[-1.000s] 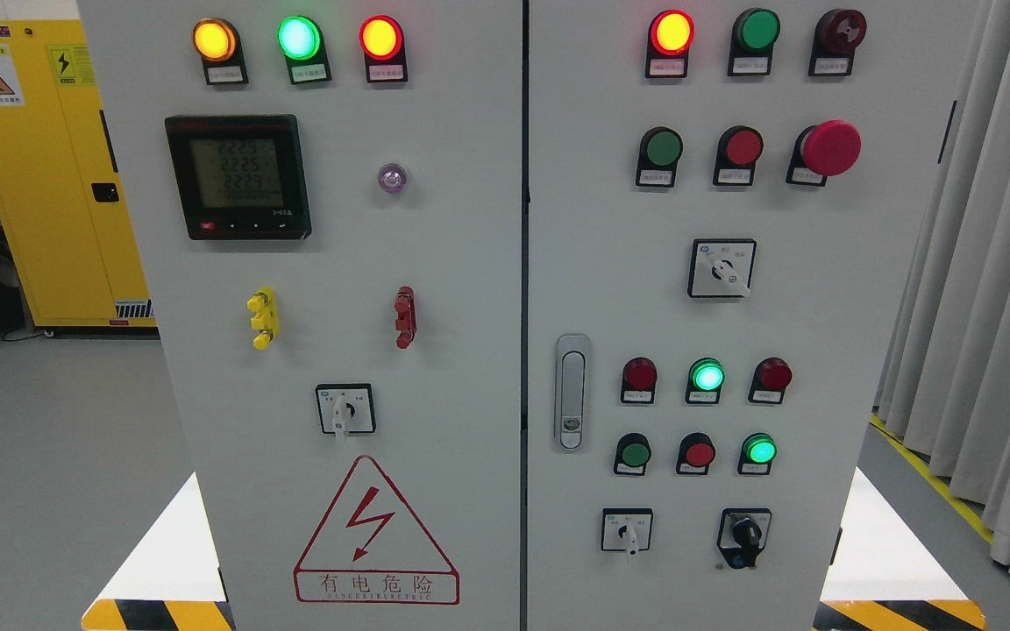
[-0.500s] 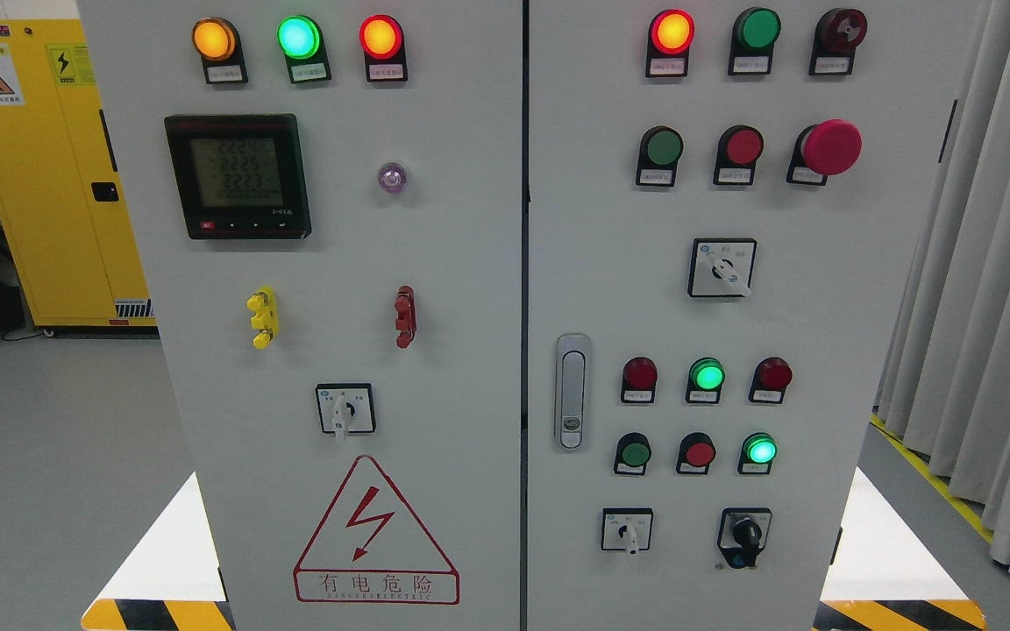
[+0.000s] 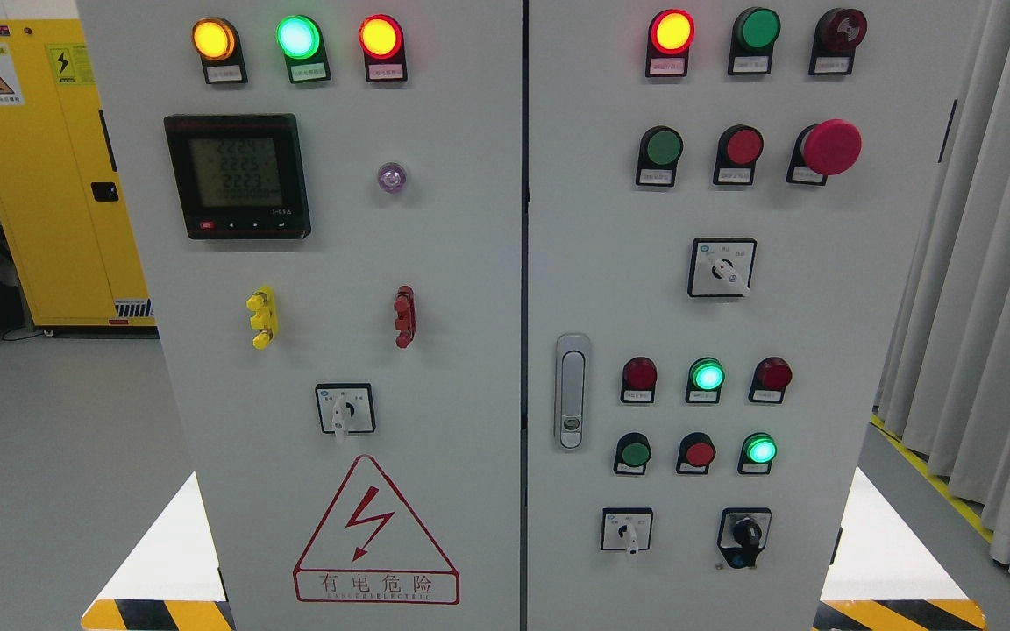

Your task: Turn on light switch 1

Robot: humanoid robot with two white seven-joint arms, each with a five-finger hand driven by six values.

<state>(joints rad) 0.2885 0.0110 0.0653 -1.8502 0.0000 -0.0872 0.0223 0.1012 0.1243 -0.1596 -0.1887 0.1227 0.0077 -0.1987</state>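
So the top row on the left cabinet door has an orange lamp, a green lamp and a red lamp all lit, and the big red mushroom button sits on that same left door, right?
Not quite. The head view shows the big red mushroom button on the right door. The lit orange lamp, green lamp and red lamp do top the left door.

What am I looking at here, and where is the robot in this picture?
The picture comes from a camera on the humanoid robot's head, so you see what it sees. Neither of its hands is in view yet.

It faces a grey electrical cabinet with two doors. The left door carries three lit lamps, a digital meter, a rotary switch and a red danger triangle. The right door has a door handle, push buttons, a red mushroom stop button and more rotary switches. Behind stand a yellow cabinet and grey curtains.
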